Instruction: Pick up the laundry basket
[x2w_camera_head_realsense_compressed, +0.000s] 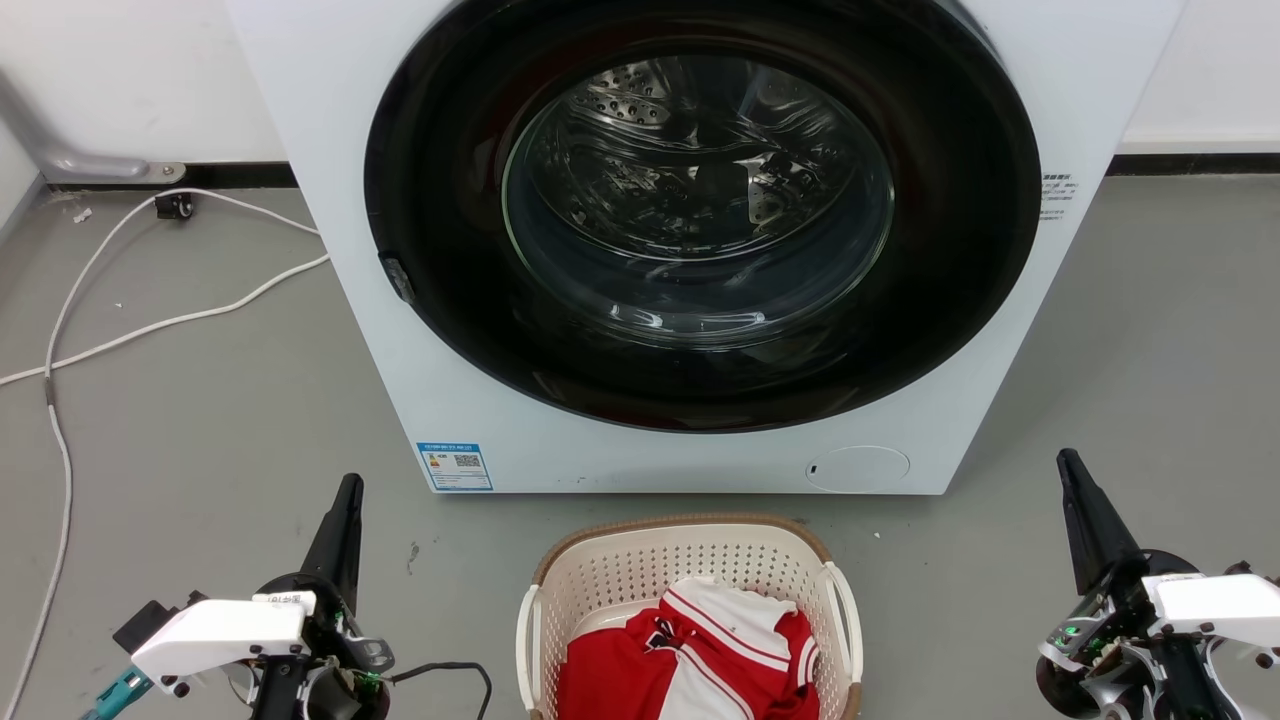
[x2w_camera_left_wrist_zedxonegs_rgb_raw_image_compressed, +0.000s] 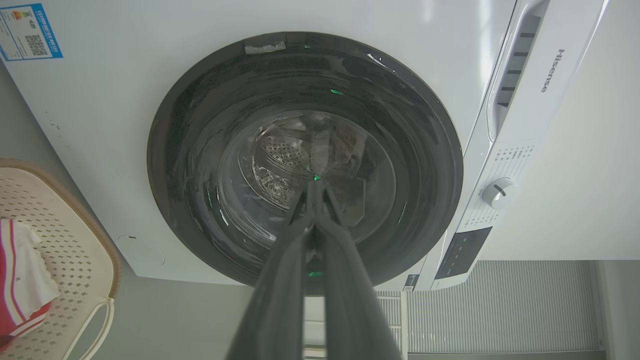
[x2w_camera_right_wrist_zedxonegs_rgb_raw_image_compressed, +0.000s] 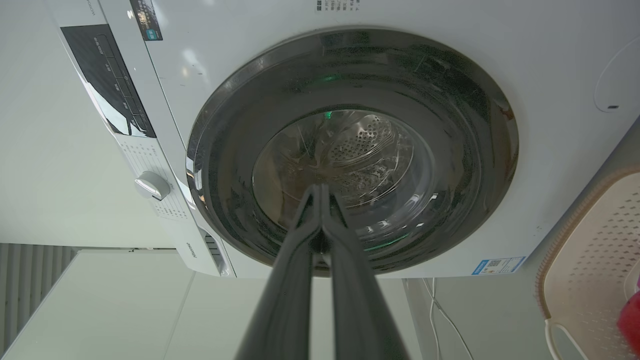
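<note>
The laundry basket (x2w_camera_head_realsense_compressed: 640, 575) is sitting on the floor (x2w_camera_head_realsense_compressed: 200, 420), just in front of the washing machine (x2w_camera_head_realsense_compressed: 400, 350), and red and white clothes (x2w_camera_head_realsense_compressed: 700, 650) are being carried in it. Its near end is being cut off by the head view's edge, so the load probably cannot be judged fully. The left tool (x2w_camera_head_realsense_compressed: 352, 487) and right tool (x2w_camera_head_realsense_compressed: 1066, 460) are being held with fingers together, one on each side, well apart from the white handles (x2w_camera_head_realsense_compressed: 848, 620). If the handles are being lifted unevenly, the basket risks being tipped and the clothes spilled. A thin handle could also be let slip, or the basket knocked against the machine.
</note>
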